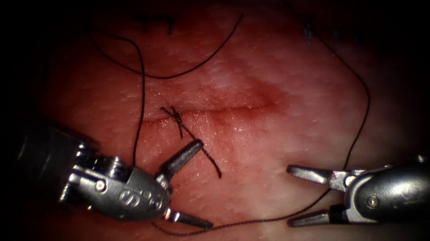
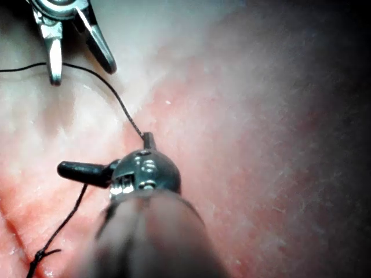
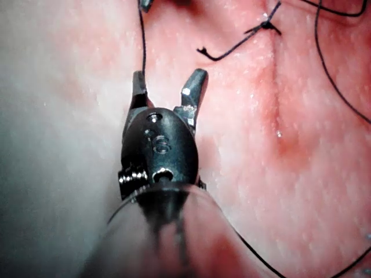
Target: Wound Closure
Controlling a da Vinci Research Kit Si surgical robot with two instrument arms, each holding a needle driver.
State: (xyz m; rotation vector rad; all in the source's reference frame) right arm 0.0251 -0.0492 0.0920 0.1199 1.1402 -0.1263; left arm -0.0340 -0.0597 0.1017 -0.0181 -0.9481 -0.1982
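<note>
- Left gripper (image 1: 191, 184): jaws spread wide, nothing between them. One jaw points up toward the cut, the other lies low over the tissue (image 1: 275, 131). Same wide spread seen in the left wrist view (image 2: 110, 156).
- Right gripper (image 1: 299, 195): jaws open, about half spread, empty. Right wrist view (image 3: 168, 87) agrees; both jaws apart with bare tissue between.
- Two grippers face each other, well apart, both on the near side of the cut (image 1: 209, 113).
- Cut runs crosswise just beyond the left gripper's upper jaw; reddened, with red fluid (image 1: 263, 100) at its right end.
- Knot (image 1: 176, 115) sits on the cut near its left end, just above the left gripper's upper jaw. Two short ends stick up from it; one longer tail (image 1: 210, 160) trails down past that jaw's tip and ends free on the tissue between the grippers.
- Thread (image 1: 363, 106): long strand loops over the far tissue, swings down the right side and passes behind the right gripper's jaws, then runs along the tissue to under the left gripper's lower jaw. Whether it touches either jaw, cannot tell. Another run drops from the far loop to just behind the left gripper's wrist.
- Needle: cannot make it out; neither gripper has it.
- Dark marks (image 1: 156, 22) on the far tissue beyond the cut; too dim to tell what they are.
</note>
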